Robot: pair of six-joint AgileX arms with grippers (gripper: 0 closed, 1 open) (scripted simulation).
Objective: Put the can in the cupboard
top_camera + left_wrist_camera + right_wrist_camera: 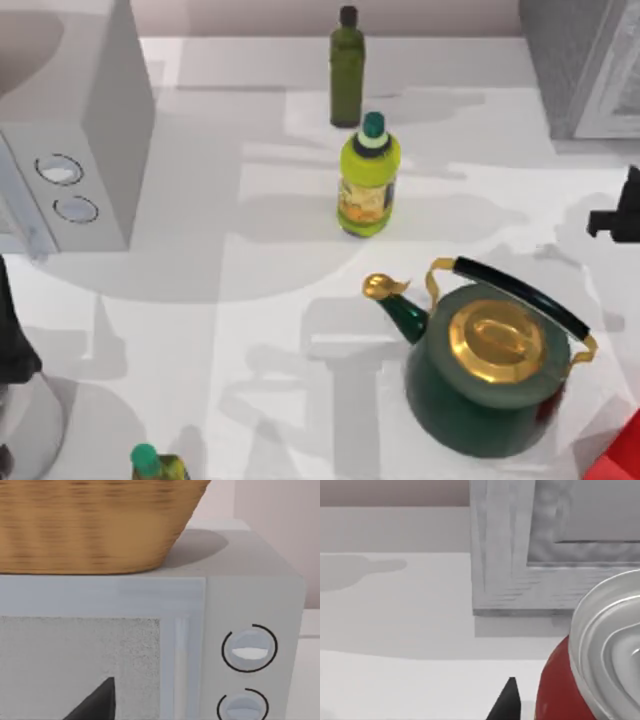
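The can (559, 692) is red with a silver lid and sits very close in the right wrist view, tilted, just in front of the cupboard (502, 555). The cupboard (585, 60) is a grey speckled unit with a pale framed door, standing at the table's far right corner. My right gripper (618, 215) is at the right edge of the table, a little in front of the cupboard, and a dark part of it shows right beside the can. Whether it holds the can is hidden. My left arm (14, 335) stays parked at the near left.
A green and gold kettle (490, 385) stands at the near right, with a bright red block (622, 462) by the corner. A yellow-green bottle (367, 180) and an olive bottle (347, 70) stand mid-table. The light grey two-knob box (70, 130) carries a wicker basket (95, 525).
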